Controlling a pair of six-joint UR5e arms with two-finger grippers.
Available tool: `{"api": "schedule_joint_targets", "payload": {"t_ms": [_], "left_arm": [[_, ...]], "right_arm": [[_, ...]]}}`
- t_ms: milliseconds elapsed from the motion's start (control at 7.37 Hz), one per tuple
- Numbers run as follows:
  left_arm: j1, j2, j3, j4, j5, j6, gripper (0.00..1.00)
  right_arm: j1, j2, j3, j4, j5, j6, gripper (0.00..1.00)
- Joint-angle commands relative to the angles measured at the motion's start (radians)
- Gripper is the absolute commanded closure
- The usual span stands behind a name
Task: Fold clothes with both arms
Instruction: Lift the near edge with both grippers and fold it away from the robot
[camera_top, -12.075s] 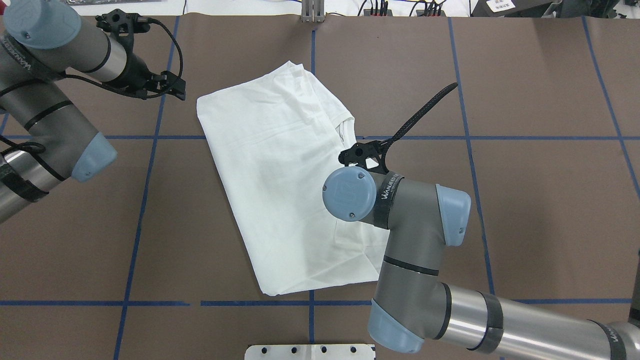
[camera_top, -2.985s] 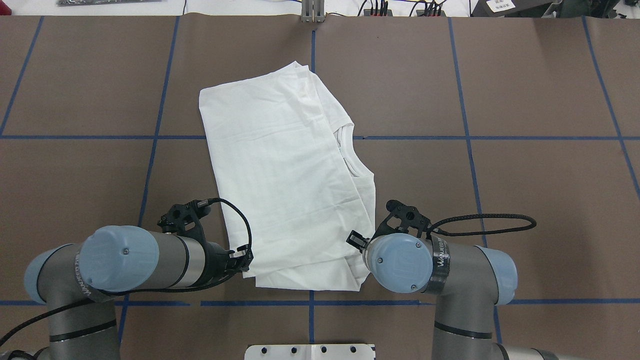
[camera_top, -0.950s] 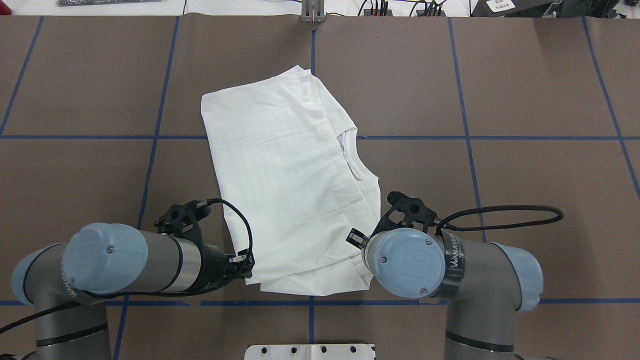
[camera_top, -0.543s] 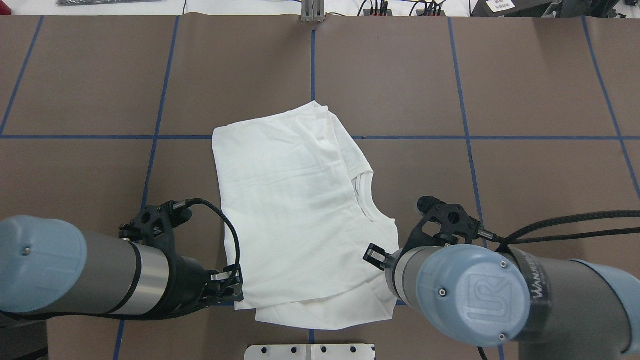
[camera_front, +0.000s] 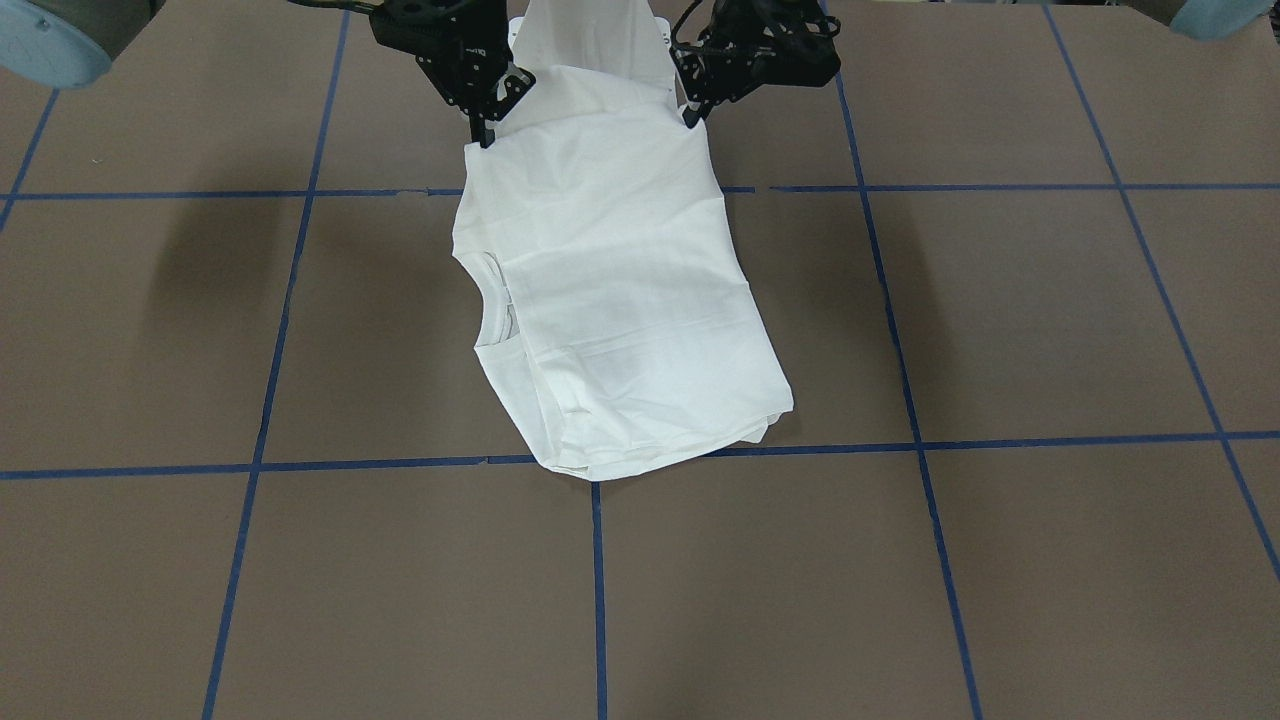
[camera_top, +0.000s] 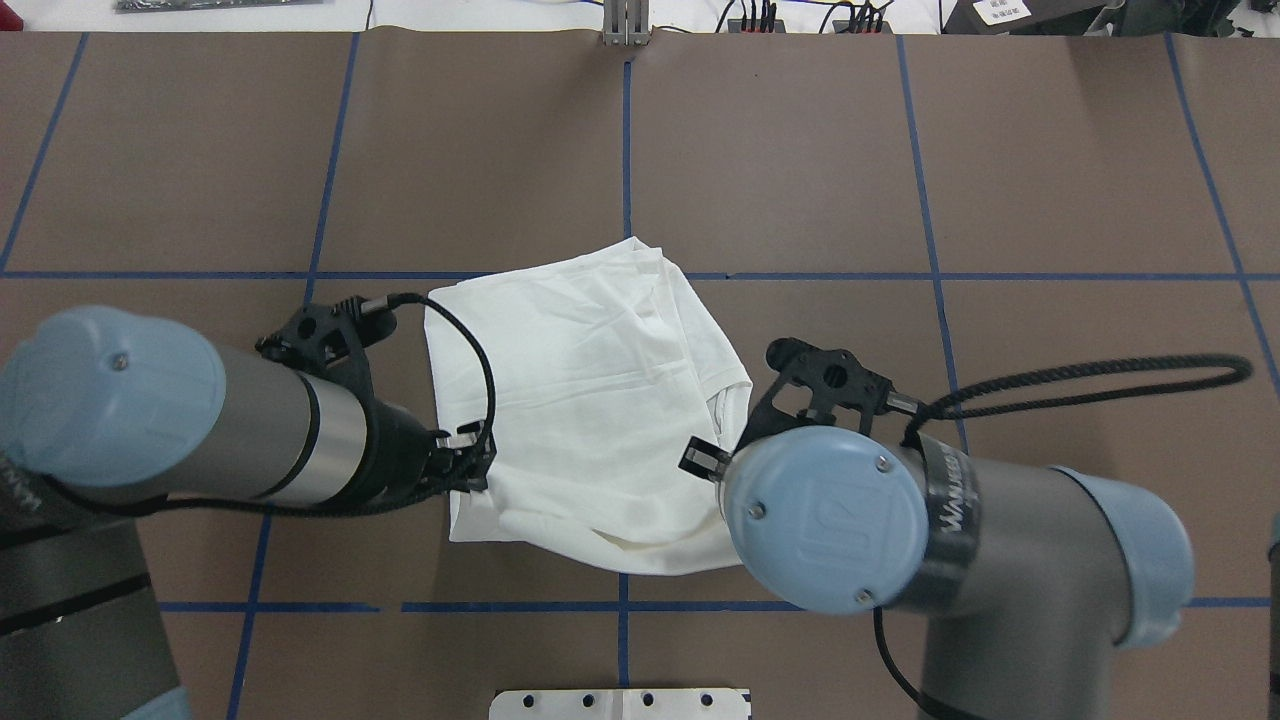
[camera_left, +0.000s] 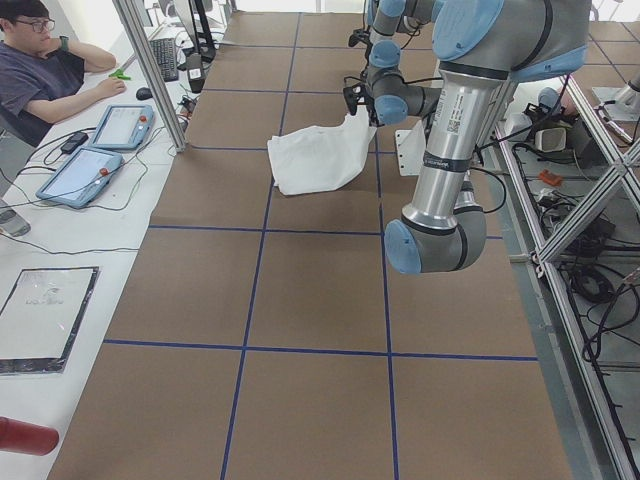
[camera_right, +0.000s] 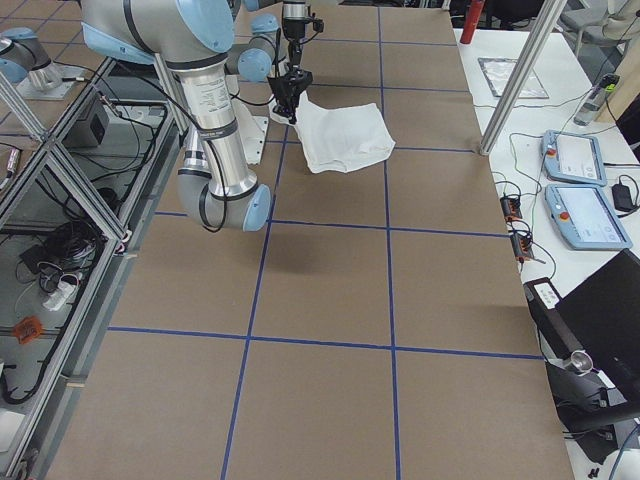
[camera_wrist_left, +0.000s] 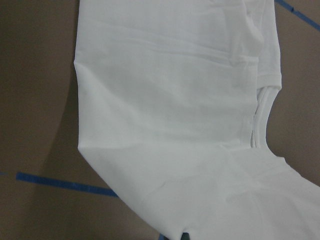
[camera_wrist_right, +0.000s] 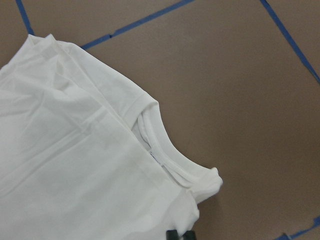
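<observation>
Folded white shirt (camera_top: 590, 390) on counter (camera_top: 1000, 150), near edge lifted, far part lying flat, left hand (camera_front: 689, 112) pinched closed on one raised corner, right hand (camera_front: 486, 132) pinched closed on the other

White T-shirt (camera_top: 590, 400) on brown table (camera_top: 1050, 150)

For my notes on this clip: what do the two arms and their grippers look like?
Both the left arm and the right arm are silver-grey tubes with light blue joint caps; the right one's cap bears a UR logo, beside a black band with white lettering. The left gripper and right gripper are black, and a black braided cable loops from each wrist.
</observation>
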Motion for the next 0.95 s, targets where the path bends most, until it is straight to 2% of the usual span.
{"api": "schedule_joint_targets", "payload": {"t_ms": [0, 136, 407, 543, 814], "left_arm": [[-0.137, -0.046, 0.108, 0.001, -0.001, 0.118, 1.00], [-0.173, -0.047, 0.137, 0.001, -0.001, 0.152, 1.00], [-0.210, -0.077, 0.271, -0.011, 0.015, 0.218, 1.00], [-0.220, -0.111, 0.356, -0.017, 0.056, 0.248, 1.00], [-0.243, -0.129, 0.509, -0.125, 0.083, 0.288, 1.00]], "right_arm": [[0.103, 0.098, -0.191, 0.116, 0.000, -0.089, 1.00], [0.141, 0.153, -0.272, 0.138, 0.001, -0.126, 1.00], [0.189, 0.212, -0.514, 0.350, 0.002, -0.152, 1.00], [0.206, 0.238, -0.608, 0.419, 0.002, -0.166, 1.00], [0.241, 0.277, -0.682, 0.431, 0.002, -0.218, 1.00]]}}
